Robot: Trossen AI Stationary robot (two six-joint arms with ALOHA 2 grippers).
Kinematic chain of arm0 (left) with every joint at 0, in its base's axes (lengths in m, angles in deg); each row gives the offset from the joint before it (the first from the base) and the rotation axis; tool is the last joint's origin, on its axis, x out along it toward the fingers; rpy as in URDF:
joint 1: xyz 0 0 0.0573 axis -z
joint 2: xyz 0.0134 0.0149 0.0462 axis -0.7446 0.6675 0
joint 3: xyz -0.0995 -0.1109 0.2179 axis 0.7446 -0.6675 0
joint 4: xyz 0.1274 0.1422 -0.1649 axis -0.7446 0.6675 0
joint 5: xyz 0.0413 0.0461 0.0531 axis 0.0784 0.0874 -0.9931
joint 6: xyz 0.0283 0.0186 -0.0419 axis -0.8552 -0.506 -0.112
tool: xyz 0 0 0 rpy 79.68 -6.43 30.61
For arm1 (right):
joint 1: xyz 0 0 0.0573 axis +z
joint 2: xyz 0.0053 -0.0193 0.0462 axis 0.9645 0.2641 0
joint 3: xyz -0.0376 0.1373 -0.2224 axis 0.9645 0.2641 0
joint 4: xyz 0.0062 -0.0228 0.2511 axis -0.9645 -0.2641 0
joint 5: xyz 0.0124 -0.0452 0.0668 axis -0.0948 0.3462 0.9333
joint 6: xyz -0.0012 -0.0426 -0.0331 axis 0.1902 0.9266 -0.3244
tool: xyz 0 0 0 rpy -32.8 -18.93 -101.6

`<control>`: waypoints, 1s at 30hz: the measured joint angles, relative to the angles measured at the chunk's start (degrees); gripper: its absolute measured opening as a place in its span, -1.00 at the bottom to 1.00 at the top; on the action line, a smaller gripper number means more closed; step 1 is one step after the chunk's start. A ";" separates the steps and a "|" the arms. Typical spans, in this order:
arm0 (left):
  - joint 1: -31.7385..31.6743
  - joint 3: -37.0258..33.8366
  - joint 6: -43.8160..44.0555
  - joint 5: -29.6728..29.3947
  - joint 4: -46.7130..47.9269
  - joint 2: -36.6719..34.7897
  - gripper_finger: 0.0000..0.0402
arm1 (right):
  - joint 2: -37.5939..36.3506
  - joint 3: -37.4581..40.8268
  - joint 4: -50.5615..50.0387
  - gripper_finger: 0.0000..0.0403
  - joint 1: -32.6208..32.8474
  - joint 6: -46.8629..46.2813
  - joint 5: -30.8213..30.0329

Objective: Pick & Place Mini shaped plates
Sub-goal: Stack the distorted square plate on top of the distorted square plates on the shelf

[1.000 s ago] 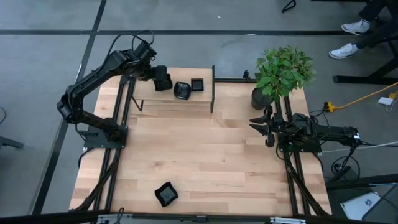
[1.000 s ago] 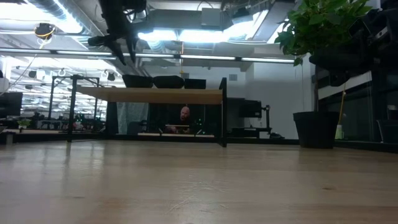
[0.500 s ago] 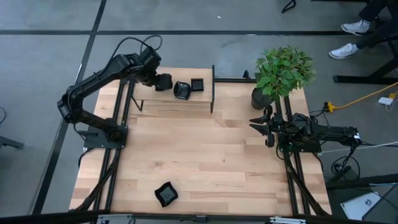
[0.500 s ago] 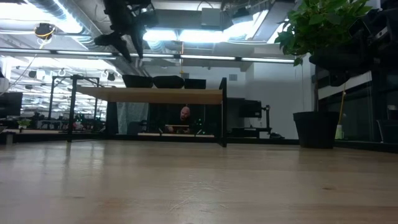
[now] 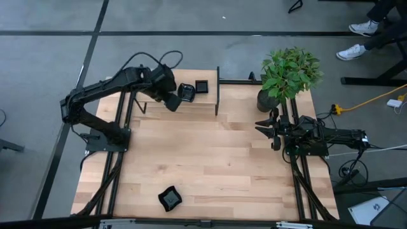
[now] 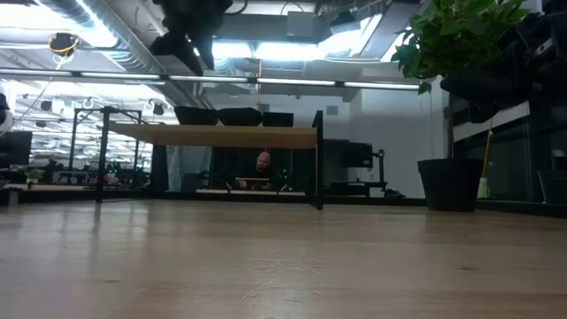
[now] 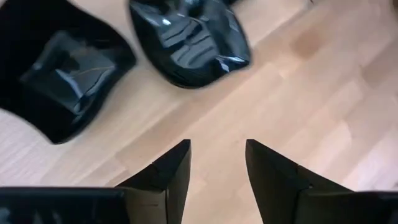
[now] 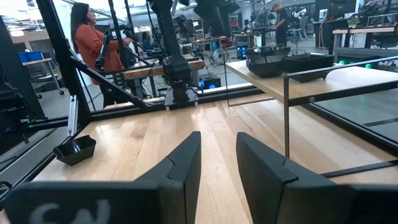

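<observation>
Upper centre of the high view: raised shelf (image 5: 191, 105) carrying two plates (image 5: 186, 92) side by side (another (image 5: 201, 86) just right). Lower centre-left: lone plate (image 5: 170, 198) on table (image 5: 210, 159). Upper right: potted plant (image 5: 289, 73).

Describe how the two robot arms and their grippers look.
Both arms are dark, near-black jointed links on black bases fixed at the wooden table's edges. A black cable loops above the left arm. The left gripper ends in two flat, black, tapering fingers. The right gripper has two broader dark fingers; pale lettering, too blurred to read, shows on its body. The right arm trails black cables.
</observation>
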 joint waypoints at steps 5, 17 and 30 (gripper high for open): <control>4.61 0.00 -1.90 -0.67 -0.02 0.00 -0.28 | -0.01 -0.02 0.00 -0.49 0.01 0.00 0.00; 19.49 0.00 -11.08 -0.82 -0.02 0.00 -0.29 | -0.01 -0.01 -0.01 -0.49 0.01 0.00 0.00; 36.30 0.00 -13.35 -2.26 -0.02 0.00 -0.29 | -0.01 -0.01 -0.02 -0.49 0.01 0.00 0.00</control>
